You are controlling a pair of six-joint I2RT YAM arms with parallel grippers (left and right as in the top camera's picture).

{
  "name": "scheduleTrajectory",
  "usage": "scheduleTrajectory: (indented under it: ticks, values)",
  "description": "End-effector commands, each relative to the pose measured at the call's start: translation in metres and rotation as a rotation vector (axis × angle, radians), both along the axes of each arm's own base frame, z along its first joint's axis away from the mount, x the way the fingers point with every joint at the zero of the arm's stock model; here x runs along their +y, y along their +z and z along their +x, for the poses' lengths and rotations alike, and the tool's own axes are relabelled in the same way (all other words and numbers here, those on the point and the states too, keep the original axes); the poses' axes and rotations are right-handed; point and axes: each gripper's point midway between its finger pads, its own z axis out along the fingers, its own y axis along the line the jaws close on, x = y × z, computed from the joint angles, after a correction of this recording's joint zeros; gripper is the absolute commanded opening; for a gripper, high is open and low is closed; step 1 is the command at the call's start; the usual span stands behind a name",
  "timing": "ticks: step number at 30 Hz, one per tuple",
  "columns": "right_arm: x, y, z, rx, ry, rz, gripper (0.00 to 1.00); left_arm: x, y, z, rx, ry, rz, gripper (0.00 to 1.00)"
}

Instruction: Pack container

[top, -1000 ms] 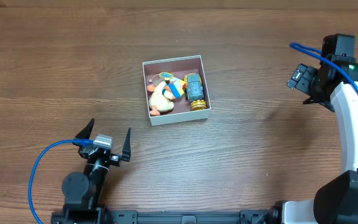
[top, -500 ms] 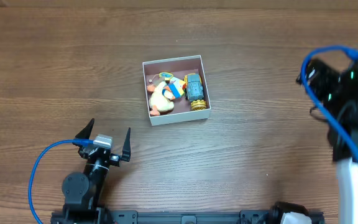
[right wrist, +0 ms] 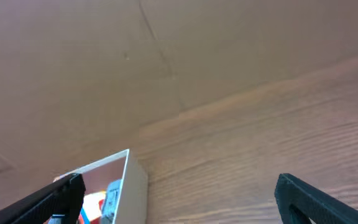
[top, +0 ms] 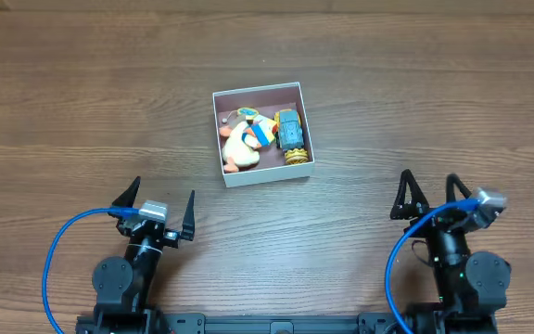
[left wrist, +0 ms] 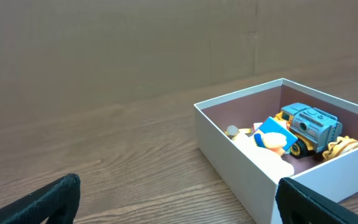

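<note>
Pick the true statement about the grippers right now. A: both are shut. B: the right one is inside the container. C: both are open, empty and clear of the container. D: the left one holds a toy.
C: the overhead view shows the left gripper and the right gripper with fingers spread on nothing, both well apart from the container.

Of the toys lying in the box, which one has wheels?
The blue-and-yellow toy truck, against the container wall on the right arm's side. The white duck beside it has orange feet, no wheels.

Right gripper (top: 428, 182) — now low, near side
</note>
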Motion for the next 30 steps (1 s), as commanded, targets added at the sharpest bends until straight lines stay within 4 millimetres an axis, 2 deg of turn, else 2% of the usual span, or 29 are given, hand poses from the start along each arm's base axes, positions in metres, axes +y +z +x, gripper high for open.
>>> scheduleTrajectory:
  ticks: [1, 7, 9, 11, 14, 30]
  values:
    - [-0.001, -0.023, 0.001, 0.001, -0.009, -0.006, 1.0, 0.003, 0.0, 0.0, -0.001, 0.014, -0.018, 1.0]
    - [0.0, -0.037, 0.004, -0.104, -0.003, -0.033, 1.0, 0.003, 0.0, 0.0, -0.001, 0.014, -0.018, 1.0]
    - [0.015, -0.035, 0.003, -0.154, 0.087, -0.174, 1.0, 0.003, 0.0, 0.0, -0.001, 0.014, -0.018, 1.0]
    - [0.015, -0.039, 0.004, -0.15, 0.092, -0.226, 1.0, 0.003, 0.0, 0.0, -0.001, 0.014, -0.018, 1.0]
    - [0.01, -0.052, 0.005, -0.1, 0.068, -0.226, 1.0, 0.003, 0.0, 0.0, -0.001, 0.014, -0.018, 1.0]
    - [0.009, -0.052, 0.005, -0.099, 0.061, -0.227, 1.0, 0.003, 0.0, 0.0, -0.001, 0.014, -0.018, 1.0]
